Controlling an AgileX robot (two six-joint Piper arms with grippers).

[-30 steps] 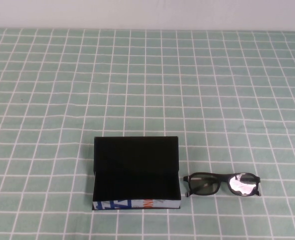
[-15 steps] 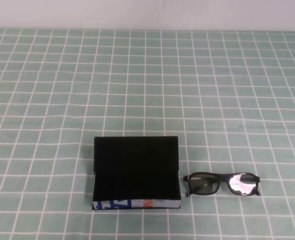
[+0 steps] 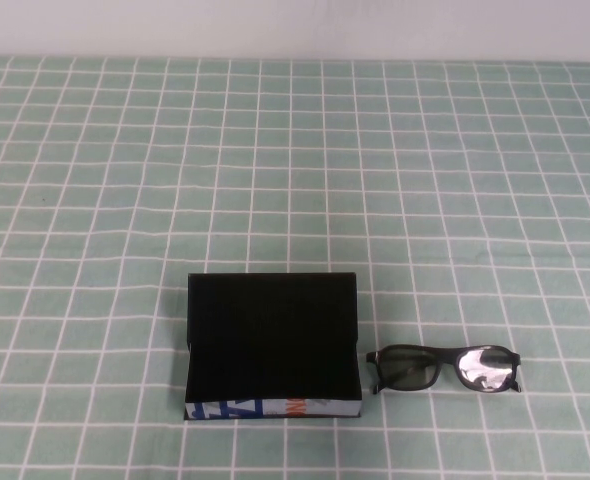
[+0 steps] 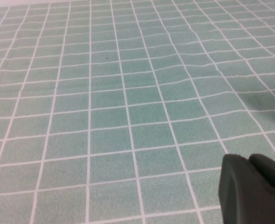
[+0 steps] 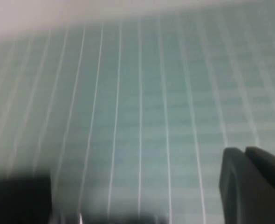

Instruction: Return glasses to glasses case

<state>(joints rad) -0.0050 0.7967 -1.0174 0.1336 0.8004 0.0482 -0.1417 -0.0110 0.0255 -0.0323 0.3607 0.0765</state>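
The glasses case [image 3: 272, 345] lies open near the front of the table, black inside, with its white printed strip [image 3: 272, 408] facing me. The black glasses [image 3: 443, 368] lie folded on the cloth just right of the case, apart from it. Neither gripper shows in the high view. My left gripper [image 4: 248, 157] hovers over bare checked cloth, its dark fingers pressed together and empty. My right gripper [image 5: 244, 150] is also shut and empty over the cloth; a dark blurred shape [image 5: 17, 198] sits at the edge of that view, and I cannot tell what it is.
A green cloth with a white grid [image 3: 295, 180] covers the whole table. A pale wall [image 3: 295, 25] runs along the far edge.
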